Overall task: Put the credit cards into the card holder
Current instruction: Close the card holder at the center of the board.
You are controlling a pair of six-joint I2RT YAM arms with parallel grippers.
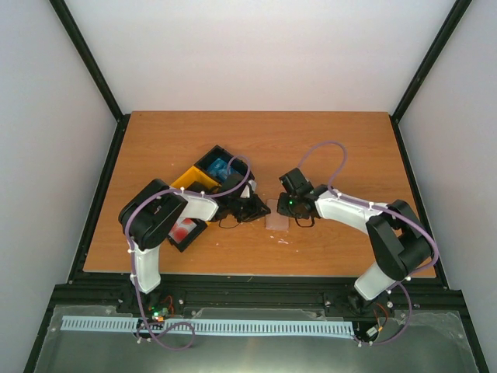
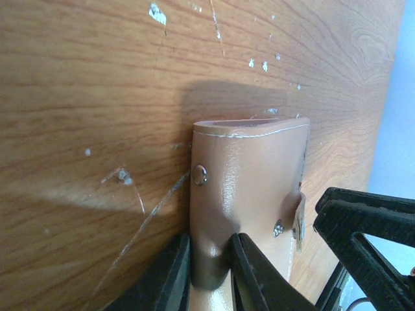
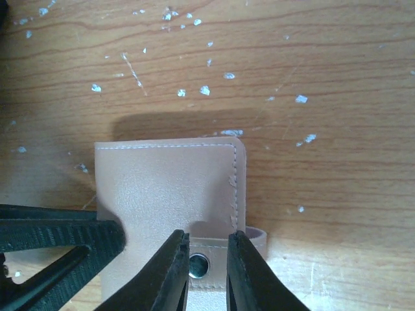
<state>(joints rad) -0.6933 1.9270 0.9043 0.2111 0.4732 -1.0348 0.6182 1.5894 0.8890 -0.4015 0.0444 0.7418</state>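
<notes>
Card holder [image 2: 249, 168] in left gripper [image 2: 211, 253]

No readable text, labels or numbers

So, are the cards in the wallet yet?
Not yet. None looks done: blue plastic cards and a red-and-white card sit in the black bins. The left gripper pinches the folded pinkish-tan leather card holder; the right gripper is at its snap tab. Opening and filling remain.
</notes>
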